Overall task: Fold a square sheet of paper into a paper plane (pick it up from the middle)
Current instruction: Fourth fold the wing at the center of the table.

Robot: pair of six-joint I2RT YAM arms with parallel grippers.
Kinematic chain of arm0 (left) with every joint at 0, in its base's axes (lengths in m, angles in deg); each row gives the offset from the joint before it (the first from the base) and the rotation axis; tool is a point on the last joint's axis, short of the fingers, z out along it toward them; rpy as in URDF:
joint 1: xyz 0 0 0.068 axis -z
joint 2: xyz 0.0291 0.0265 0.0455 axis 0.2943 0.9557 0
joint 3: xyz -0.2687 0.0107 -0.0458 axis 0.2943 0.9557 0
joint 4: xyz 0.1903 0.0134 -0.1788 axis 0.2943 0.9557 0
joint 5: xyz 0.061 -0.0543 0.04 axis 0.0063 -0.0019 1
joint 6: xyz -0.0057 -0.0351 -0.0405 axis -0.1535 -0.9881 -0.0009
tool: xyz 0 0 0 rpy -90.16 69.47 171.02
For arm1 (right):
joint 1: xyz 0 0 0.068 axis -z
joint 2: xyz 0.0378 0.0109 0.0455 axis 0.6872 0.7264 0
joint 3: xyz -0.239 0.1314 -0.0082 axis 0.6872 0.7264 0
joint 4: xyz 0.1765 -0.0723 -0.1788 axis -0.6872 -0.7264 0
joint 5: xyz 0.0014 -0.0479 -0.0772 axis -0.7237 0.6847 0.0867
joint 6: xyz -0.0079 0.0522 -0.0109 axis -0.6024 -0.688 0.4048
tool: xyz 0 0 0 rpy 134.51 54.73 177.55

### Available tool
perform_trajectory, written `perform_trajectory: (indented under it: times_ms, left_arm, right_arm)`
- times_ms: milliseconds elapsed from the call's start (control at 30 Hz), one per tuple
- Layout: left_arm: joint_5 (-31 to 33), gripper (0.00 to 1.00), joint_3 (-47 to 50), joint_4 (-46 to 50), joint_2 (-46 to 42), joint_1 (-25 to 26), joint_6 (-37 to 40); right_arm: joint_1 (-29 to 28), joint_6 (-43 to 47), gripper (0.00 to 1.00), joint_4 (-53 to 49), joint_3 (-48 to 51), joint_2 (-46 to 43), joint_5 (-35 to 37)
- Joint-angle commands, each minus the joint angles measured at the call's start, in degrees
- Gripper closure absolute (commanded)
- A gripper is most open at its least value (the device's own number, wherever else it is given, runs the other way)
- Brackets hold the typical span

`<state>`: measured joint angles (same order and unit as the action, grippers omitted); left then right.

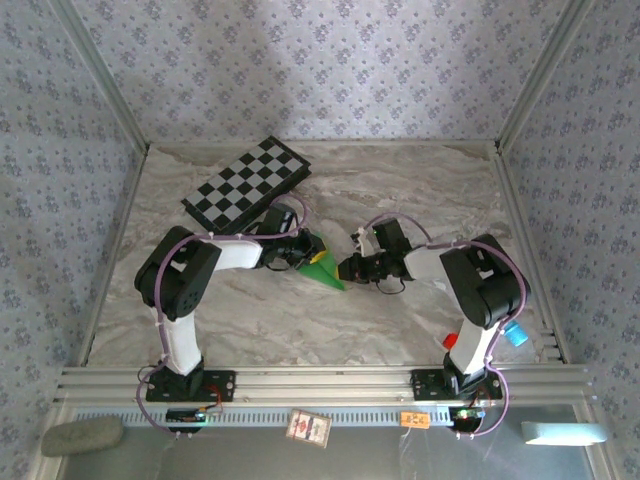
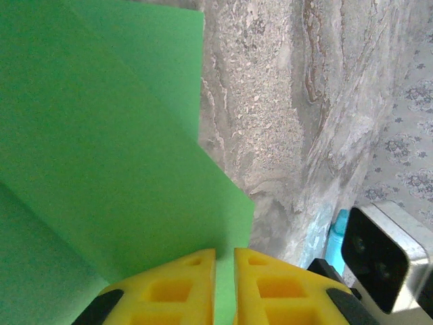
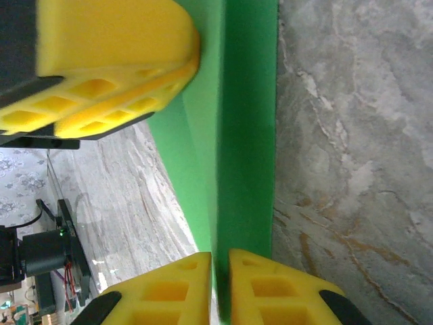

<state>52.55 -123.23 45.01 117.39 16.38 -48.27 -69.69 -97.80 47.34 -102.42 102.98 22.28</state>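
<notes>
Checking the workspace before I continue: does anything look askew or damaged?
Only the checkered board, lying at a slant to the edges of the table, at back left. The paper plane shows no visible tear.

The paper plane (image 1: 325,272) sits mid-table (image 1: 420,190), the left gripper (image 2: 224,284) at its left and the right gripper (image 3: 221,288) at its right. A board (image 1: 247,182) lies behind, leftward.

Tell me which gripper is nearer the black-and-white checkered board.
Left. The left gripper sits just in front of the black-and-white checkered board; the right gripper is farther right, beyond the bright-green folded paper.
</notes>
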Motion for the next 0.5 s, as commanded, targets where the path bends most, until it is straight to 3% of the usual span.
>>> perform_trajectory:
  times_ms: [0,467]
  left_arm:
    - [-0.6,0.86,-0.7,0.3,0.8,-0.2,0.7]
    - [-0.8,0.85,-1.1,0.4,1.5,-0.2,0.8]
  right_arm:
    - [-0.2,0.8,0.85,-1.8,-0.9,1.5,-0.2]
    - [0.0,0.9,0.88,-3.5,-1.4,3.1,1.0]
